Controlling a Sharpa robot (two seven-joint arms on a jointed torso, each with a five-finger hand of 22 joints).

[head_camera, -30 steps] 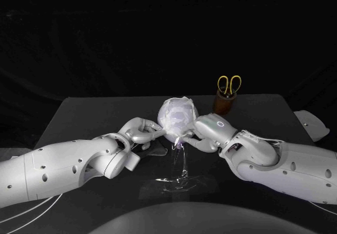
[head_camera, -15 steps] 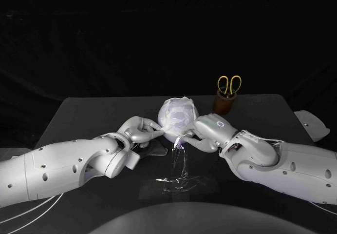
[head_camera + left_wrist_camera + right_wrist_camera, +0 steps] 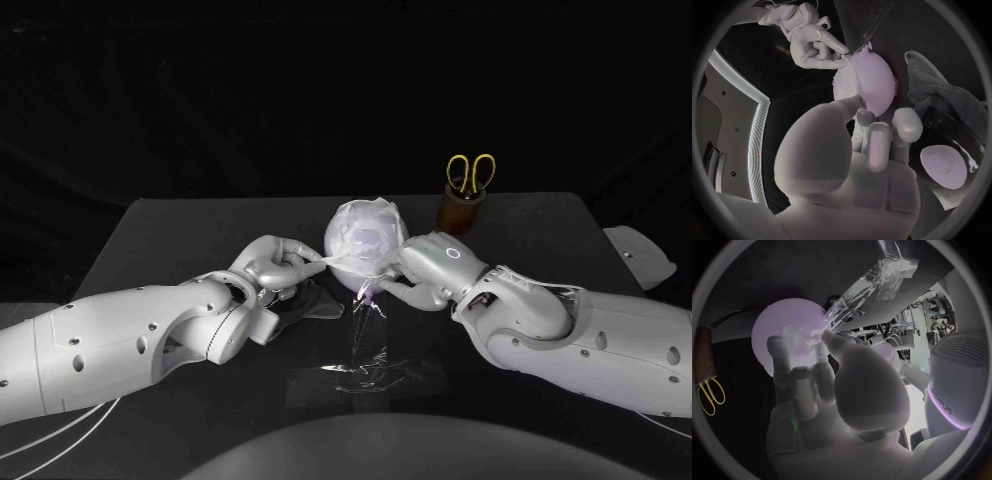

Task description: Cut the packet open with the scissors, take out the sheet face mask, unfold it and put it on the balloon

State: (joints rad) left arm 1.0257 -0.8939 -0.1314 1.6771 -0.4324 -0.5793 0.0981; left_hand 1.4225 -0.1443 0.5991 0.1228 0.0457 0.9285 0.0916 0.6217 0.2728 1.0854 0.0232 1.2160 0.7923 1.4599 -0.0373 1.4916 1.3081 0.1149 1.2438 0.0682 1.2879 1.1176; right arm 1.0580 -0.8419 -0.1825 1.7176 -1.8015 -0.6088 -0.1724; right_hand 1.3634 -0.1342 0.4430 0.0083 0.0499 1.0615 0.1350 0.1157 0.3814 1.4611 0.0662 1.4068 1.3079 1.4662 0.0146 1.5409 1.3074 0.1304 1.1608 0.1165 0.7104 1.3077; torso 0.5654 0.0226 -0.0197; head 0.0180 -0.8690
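One black table (image 3: 173, 230), dark backdrop (image 3: 289, 100); scissors (image 3: 470, 172) upright in brown cup (image 3: 462, 212).

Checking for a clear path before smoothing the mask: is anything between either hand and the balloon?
Nothing visible does. The left hand pinches the mask's edge, pulled out from the balloon, and the right hand is at the balloon, with the sheet face mask draped on it. The scissors stand in their holder behind, apart.
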